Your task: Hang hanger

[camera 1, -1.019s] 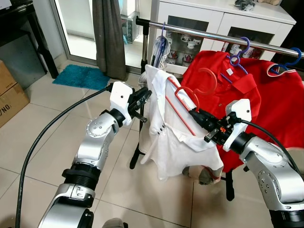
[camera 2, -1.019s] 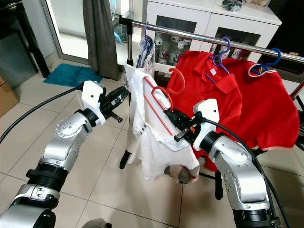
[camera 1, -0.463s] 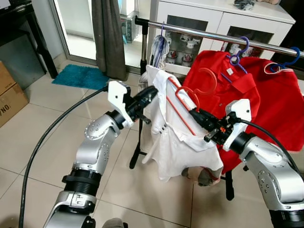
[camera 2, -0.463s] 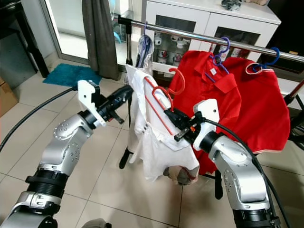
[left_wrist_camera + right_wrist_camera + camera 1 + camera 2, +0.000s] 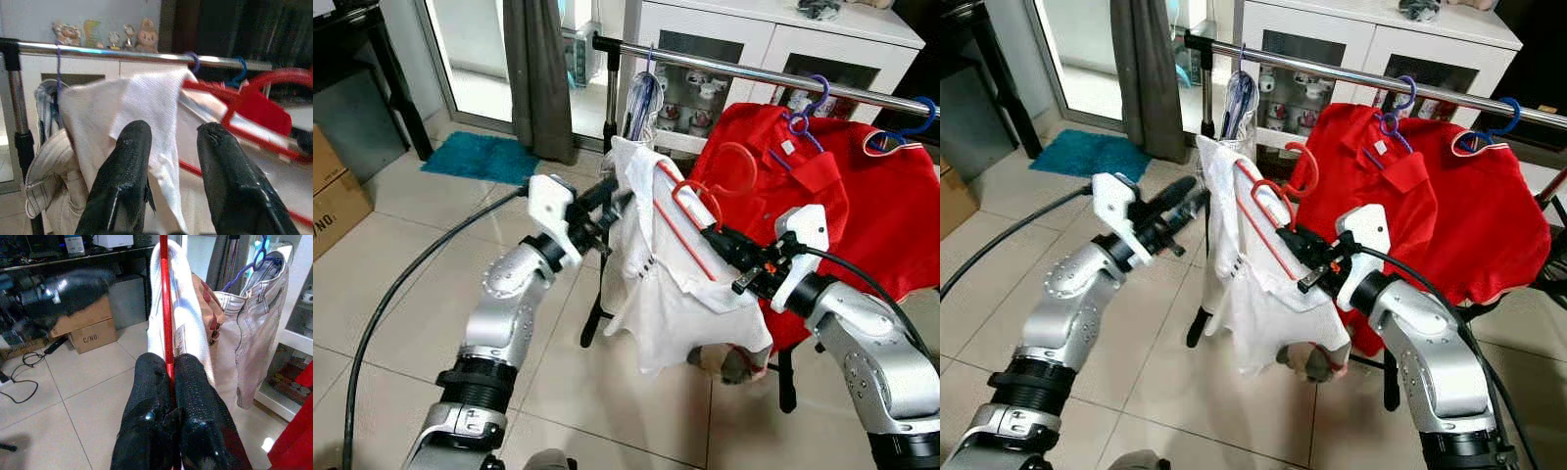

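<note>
A red hanger [image 5: 690, 227] carries a white shirt [image 5: 666, 289] in front of the silver rail [image 5: 754, 74], its hook [image 5: 736, 166] free below the bar. My right gripper [image 5: 717, 239] is shut on the hanger's upper arm, which shows as a thin red rod [image 5: 165, 308] between its fingers [image 5: 151, 377]. At the shirt's left shoulder my left gripper [image 5: 610, 199] is open. In the left wrist view, white cloth [image 5: 156, 112] lies just beyond and between its fingers [image 5: 134, 147]; I cannot tell whether they touch it.
Two red shirts [image 5: 822, 186] hang on blue hangers [image 5: 808, 113] along the rail's right part. Pale jeans [image 5: 254, 328] hang at its left end by the rack's post [image 5: 607, 88]. A white cabinet [image 5: 773, 44] stands behind, and a cardboard box [image 5: 333, 196] sits far left.
My left gripper has reached up to the white shirt's left shoulder and turned its wrist. The right gripper holds the hanger almost still.
</note>
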You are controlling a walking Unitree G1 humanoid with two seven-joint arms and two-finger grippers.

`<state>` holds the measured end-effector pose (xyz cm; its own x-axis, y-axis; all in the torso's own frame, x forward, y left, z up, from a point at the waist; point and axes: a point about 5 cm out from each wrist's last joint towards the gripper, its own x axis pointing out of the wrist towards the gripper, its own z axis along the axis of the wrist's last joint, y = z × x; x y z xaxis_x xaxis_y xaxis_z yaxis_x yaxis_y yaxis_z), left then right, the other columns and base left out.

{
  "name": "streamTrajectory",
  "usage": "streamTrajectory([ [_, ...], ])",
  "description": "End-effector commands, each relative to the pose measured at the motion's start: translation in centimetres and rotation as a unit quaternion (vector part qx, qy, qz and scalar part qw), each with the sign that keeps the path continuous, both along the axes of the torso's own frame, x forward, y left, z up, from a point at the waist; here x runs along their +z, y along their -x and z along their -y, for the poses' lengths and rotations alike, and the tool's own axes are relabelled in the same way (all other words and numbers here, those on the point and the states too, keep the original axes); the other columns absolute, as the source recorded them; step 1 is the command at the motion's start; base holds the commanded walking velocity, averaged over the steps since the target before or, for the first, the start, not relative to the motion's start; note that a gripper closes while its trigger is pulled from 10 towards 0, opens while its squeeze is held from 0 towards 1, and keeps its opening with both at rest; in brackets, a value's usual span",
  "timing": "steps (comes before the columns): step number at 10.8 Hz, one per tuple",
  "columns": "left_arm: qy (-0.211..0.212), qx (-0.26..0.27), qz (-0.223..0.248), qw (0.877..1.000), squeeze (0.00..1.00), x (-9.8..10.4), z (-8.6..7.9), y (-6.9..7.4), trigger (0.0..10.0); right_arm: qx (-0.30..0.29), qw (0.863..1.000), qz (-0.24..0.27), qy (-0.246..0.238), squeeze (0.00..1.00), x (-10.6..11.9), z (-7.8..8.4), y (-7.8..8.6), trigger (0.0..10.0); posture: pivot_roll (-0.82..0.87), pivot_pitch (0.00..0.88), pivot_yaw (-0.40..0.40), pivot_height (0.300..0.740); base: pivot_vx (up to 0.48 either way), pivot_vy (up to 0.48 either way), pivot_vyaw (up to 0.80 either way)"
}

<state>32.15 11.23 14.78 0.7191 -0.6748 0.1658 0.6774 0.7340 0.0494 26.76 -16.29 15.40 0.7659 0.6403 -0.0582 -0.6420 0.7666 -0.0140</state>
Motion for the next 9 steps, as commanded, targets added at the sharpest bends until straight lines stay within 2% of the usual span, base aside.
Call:
streamTrajectory([
  [1, -0.036, -0.003, 0.005, 0.999, 1.0, -0.6, 0.4, 0.0, 10.0, 0.001, 1.0, 0.015, 0.003, 0.0, 0.7, 0.2, 0.2, 0.0, 0.04, 0.0, -0.051, 0.74, 0.0, 0.0, 0.0],
  [2, -0.088, 0.023, 0.024, 0.996, 1.0, -0.9, 0.4, -0.6, 10.0, 0.0, 1.0, 0.016, 0.001, 0.0, 0.7, 0.2, 0.3, 0.0, 0.04, 0.0, -0.051, 0.74, 0.0, 0.0, 0.0],
  [3, -0.116, 0.04, 0.053, 0.991, 1.0, -0.6, 0.5, -1.0, 10.0, 0.001, 1.0, 0.016, -0.001, 0.0, 0.7, 0.1, 0.3, 0.0, 0.04, 0.0, -0.052, 0.74, 0.0, 0.0, 0.0],
  [4, -0.115, 0.039, 0.073, 0.99, 1.0, -0.1, 1.1, -1.2, 10.0, 0.002, 1.0, 0.016, -0.002, 0.0, 0.7, 0.0, 0.2, 0.0, 0.04, 0.0, -0.053, 0.74, 0.0, 0.0, 0.0],
  [5, -0.104, 0.024, 0.087, 0.99, 0.51, 0.1, 1.8, -1.2, 10.0, 0.001, 1.0, 0.017, -0.003, 0.0, 0.7, 0.0, 0.2, 0.0, 0.04, 0.0, -0.054, 0.74, 0.0, 0.0, 0.0],
  [6, -0.122, 0.016, 0.104, 0.987, 0.0, 0.1, 2.4, -1.2, 10.0, 0.002, 1.0, 0.017, -0.004, 0.0, 0.8, -0.1, 0.2, 0.0, 0.04, 0.0, -0.054, 0.74, 0.0, 0.0, 0.0],
  [7, -0.145, 0.033, 0.117, 0.982, 0.0, -0.1, 2.5, -1.5, 10.0, 0.003, 1.0, 0.017, -0.004, 0.0, 0.7, -0.2, 0.2, 0.0, 0.04, 0.0, -0.053, 0.74, 0.0, 0.0, 0.0],
  [9, -0.158, 0.091, 0.115, 0.976, 0.0, 0.2, 1.7, -3.0, 10.0, 0.006, 1.0, 0.018, -0.006, 0.0, 0.7, -0.2, 0.1, 0.0, 0.04, 0.0, -0.058, 0.74, 0.0, 0.0, 0.0],
])
